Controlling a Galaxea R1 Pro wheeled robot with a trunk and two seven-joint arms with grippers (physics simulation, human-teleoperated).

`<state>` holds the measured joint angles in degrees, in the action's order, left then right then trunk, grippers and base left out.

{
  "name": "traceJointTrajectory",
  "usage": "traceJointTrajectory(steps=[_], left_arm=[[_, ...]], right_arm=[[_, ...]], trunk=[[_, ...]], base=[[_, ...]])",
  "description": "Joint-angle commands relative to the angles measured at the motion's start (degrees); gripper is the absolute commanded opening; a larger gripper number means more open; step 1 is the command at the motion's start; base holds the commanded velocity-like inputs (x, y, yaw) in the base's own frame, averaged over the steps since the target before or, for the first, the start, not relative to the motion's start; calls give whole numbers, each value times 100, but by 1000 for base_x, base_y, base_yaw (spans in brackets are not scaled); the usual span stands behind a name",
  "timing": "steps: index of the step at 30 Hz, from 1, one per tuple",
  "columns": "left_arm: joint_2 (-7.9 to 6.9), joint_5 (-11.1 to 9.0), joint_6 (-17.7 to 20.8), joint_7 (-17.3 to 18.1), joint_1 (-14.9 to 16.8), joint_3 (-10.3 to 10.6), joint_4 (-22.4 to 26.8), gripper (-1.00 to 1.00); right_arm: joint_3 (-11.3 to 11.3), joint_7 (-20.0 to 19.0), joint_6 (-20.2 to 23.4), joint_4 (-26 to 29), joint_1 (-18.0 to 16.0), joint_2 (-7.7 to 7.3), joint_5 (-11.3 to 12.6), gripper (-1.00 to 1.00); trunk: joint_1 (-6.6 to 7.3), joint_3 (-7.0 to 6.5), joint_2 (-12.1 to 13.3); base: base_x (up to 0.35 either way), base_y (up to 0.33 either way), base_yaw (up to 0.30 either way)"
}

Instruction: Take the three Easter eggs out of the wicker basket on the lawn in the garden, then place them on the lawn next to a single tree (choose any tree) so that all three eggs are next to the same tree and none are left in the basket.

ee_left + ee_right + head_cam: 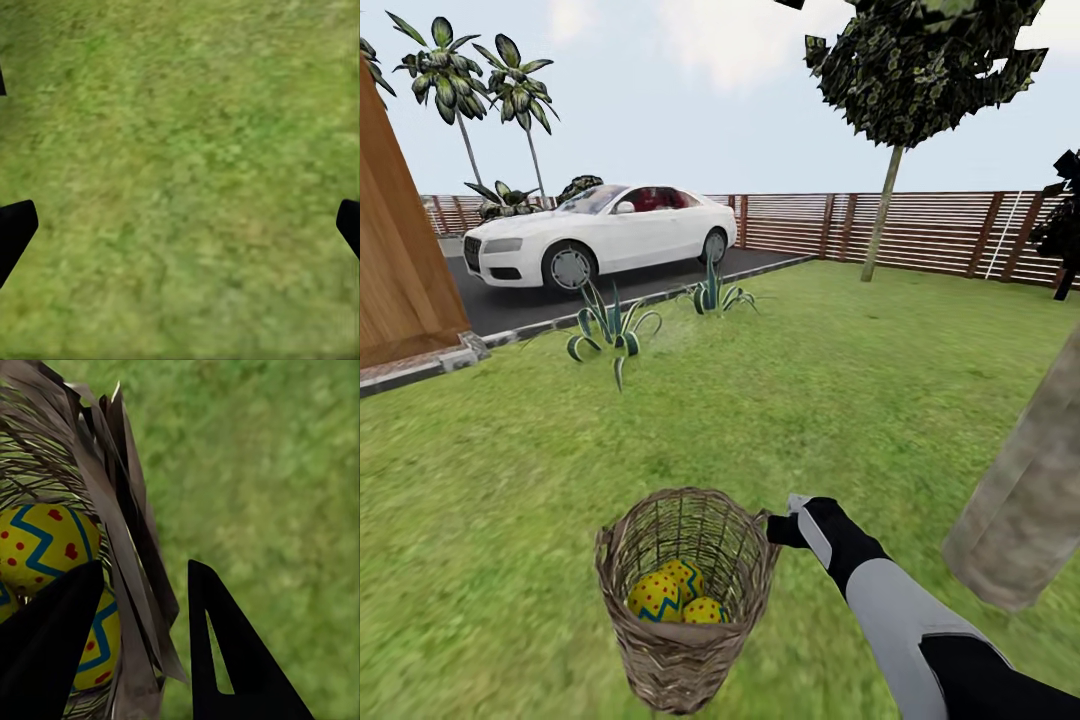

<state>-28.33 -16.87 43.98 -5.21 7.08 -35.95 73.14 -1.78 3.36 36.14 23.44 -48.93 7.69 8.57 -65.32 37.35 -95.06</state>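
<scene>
I see all 3 eggs [672, 595] in the basket [685, 640] above the lawn [510, 520], none moved. My right claw [142, 660] grips its rim, closed. Left claw [180, 232] spread over grass. Tree [1025, 510] nearby.

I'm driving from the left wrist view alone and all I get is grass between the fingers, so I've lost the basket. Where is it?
Observer: The wicker basket hangs from the right gripper directly in front of the robot, low in the head view.
Operator: Are any eggs out of it?
Observer: No, the three Easter eggs all lie together in its bottom.
Operator: And where is the other arm?
Observer: The right gripper is at the basket's rim. The right wrist view shows its jaws closed on the wall, with one finger inside by the eggs and one outside over the grass.
</scene>
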Motion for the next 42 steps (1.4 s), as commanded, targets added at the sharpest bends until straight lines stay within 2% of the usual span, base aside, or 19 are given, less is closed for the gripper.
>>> traceJointTrajectory(steps=[1,5,11,14,20,22,24,31,42], left_arm=[[16,-61,17,-60,0,1,2,100],[36,-62,-12,-101,2,0,13,100],[46,-60,-49,-93,-3,0,-3,100],[41,-53,-206,-78,-6,0,-41,100],[34,-47,-240,-106,-19,-23,-38,100],[18,-47,-234,-104,-111,-89,-31,100],[9,-51,-212,-103,-281,-240,-4,100],[29,-51,-190,-103,-352,-462,70,100],[38,-53,-188,-103,-427,-501,186,100]], right_arm=[[-32,27,21,11,-3,4,127,-100],[-30,25,24,11,-3,7,129,-100],[-24,16,24,5,-3,11,357,-100],[-24,16,21,3,-3,7,370,-100],[-29,17,16,10,-3,3,373,-100],[-32,19,16,11,-3,3,373,-100],[-33,22,16,11,-3,0,373,-100],[-27,21,18,11,-3,0,373,-100],[-26,16,18,11,-3,5,374,-100]], trunk=[[-22,24,-45],[-110,88,-205],[-242,186,-446],[-308,239,-566],[-439,347,-807],[-483,383,-887],[-527,419,-967],[-681,545,-1248],[-923,742,-1689]], base=[[0,0,0],[0,0,-61],[0,0,-52],[0,0,-3],[0,0,0],[0,0,0],[0,0,0],[-3,0,0],[-30,0,-159]])
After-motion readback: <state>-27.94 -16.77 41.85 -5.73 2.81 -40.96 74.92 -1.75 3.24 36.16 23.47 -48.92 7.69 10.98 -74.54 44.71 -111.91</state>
